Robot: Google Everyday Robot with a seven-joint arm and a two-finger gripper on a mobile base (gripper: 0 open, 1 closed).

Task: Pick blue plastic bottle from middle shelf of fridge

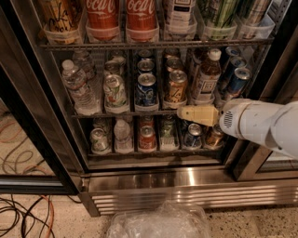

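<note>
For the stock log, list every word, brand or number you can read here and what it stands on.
"Coca-Cola": on the left red can and the right red can, top rack.
Blue plastic bottle: label print too blurred to read.
Blue can and gold can on the middle shelf: wording too blurred.
Gripper, at the middle shelf's front edge below that bottle: no text.

The cream gripper [183,113], on a white arm [265,125], sat at the front edge of the dark middle shelf [135,113], below the amber, white-capped blue plastic bottle [206,80].
</note>
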